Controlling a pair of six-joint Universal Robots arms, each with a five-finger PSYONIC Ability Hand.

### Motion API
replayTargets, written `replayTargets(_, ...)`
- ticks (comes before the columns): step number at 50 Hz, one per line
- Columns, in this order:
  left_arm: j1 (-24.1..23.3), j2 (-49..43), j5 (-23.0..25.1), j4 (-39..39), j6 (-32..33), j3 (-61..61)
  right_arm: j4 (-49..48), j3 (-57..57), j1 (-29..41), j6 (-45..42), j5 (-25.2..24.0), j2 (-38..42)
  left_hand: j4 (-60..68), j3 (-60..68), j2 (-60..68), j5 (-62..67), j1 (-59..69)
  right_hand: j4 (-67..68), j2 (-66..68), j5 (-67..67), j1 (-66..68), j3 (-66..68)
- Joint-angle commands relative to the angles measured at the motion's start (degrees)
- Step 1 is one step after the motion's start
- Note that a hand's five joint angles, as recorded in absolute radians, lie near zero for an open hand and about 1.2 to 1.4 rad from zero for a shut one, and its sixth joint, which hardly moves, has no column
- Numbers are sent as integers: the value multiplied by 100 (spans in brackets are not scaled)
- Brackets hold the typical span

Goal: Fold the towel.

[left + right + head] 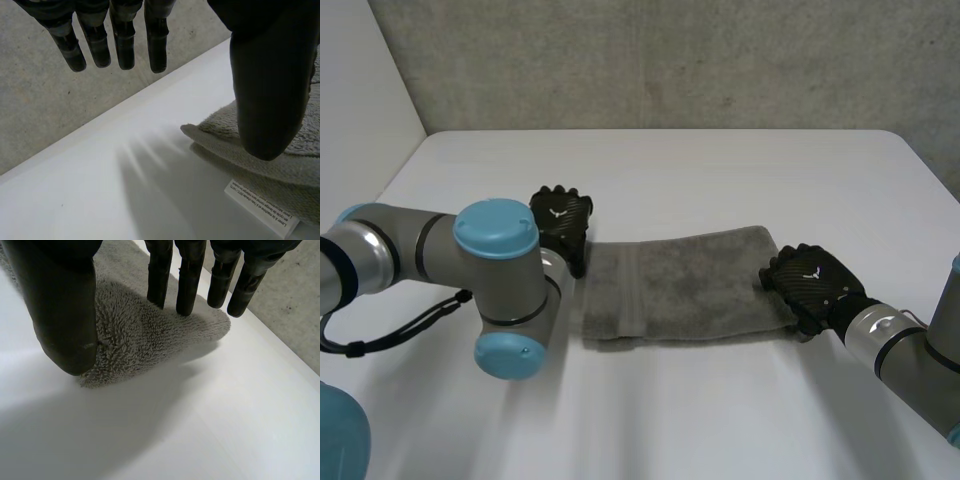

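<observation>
Towel (685,285) lies across the middle of the white table (720,170), grey and fluffy, folded into a long strip that runs from one hand to the other. A flat woven band (632,290) crosses it near its left end, and a small white label (260,207) sticks out from under a corner at that end. Behind the table stands a rough grey wall (670,60).

From where I stand, the left hand (561,222) is at the far corner of the strip's left end, with the left arm (500,290) bent in front of it. Seen from its wrist, its fingers (125,50) are straight and spread apart, held over bare table beyond the cloth and gripping nothing. Its thumb (270,90) points down over the towel's edge, just beside that corner; I cannot tell whether the tip actually touches the pile.

The right hand (815,282) is at the opposite end, over the near corner. Its fingers (189,280) are straight too, a little apart, reaching down over the cloth, while its thumb (65,315) comes down at the very edge of the corner. The fingers and the thumb are well apart, with the corner lying flat on the table between them, not pinched or lifted
</observation>
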Motion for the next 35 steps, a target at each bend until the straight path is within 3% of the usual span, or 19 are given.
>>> replayTargets(1,-104,131,-1,-30,-30,-121,-9,9,-26,4,31,-13,-311,-276,3,36,-225,-437,95,41,24,-265)
replayTargets(7,-298,536,8,-57,-233,-508,-9,61,-35,-5,4,-13,-311,-276,-30,2,-259,-437,381,327,310,-265)
replayTargets(12,-377,957,17,-109,-558,-912,-9,114,-114,-66,-66,4,-311,-276,-81,-49,-309,-437,1542,1487,1471,-265)
replayTargets(14,-385,1246,26,-144,-794,-1183,-18,123,-114,-145,-92,22,-311,-276,-98,-65,-326,-437,3632,3577,3561,-265)
replayTargets(15,-385,1248,26,-145,-795,-1185,-18,123,-114,-145,-92,22,-311,-276,-98,-65,-326,-437,3645,3590,3574,-265)
replayTargets(16,-377,1378,34,-153,-891,-1315,-9,123,-114,-189,-101,31,-311,-276,-114,-82,-343,-437,4844,4789,4773,-265)
replayTargets(23,-280,1933,61,-162,-1191,-1800,53,123,-114,-611,-84,-92,-311,-276,-148,-116,-377,-437,4951,4896,4880,-265)
replayTargets(31,300,2803,122,-162,-1358,-2354,466,-193,-44,-1789,-57,-497,-311,-276,-199,-166,-427,-437,4951,4896,4880,-265)
replayTargets(35,659,3154,210,-153,-1366,-2494,440,-579,393,-2201,-83,-584,-311,-276,-232,-200,-461,-437,4951,4896,4880,-265)
